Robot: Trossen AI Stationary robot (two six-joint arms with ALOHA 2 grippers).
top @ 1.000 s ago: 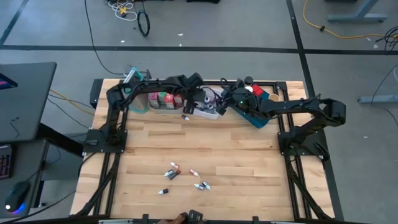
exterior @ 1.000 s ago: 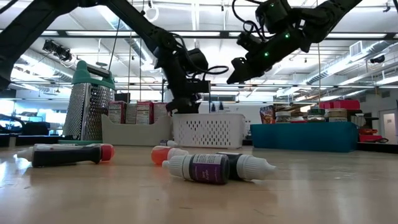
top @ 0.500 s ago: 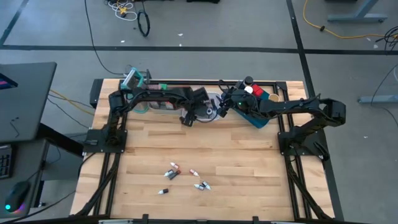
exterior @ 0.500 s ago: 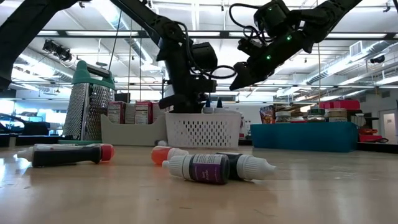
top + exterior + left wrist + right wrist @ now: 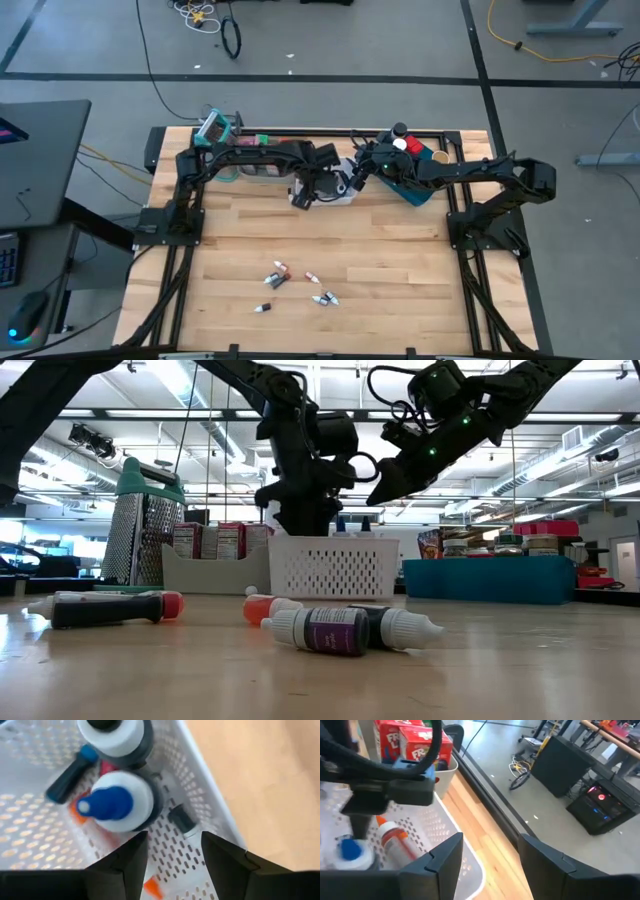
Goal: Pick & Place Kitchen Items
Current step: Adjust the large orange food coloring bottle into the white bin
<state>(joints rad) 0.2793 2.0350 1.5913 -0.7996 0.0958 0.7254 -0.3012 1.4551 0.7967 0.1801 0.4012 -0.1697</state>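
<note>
From above, the left arm reaches across the top middle of the picture, and the left gripper (image 5: 305, 196) hangs at the near edge of the white basket (image 5: 345, 190). The right arm comes in from the right, and the right gripper (image 5: 358, 178) sits just right of it, over the same basket. Small loose bottles (image 5: 278, 275) lie low in the middle on the wood table (image 5: 400, 260), well apart from both arms.

From the low camera, both grippers hang above the basket at top middle. A purple-label bottle (image 5: 325, 630) lies in front.

The left wrist camera shows its fingers (image 5: 127, 862) apart and empty, above a blue-capped bottle (image 5: 117, 807) in the basket.

The right wrist camera shows its fingers (image 5: 442, 855) apart and empty too, with an orange-capped tube (image 5: 395, 837) and red cartons (image 5: 417, 742) farther off.
</note>
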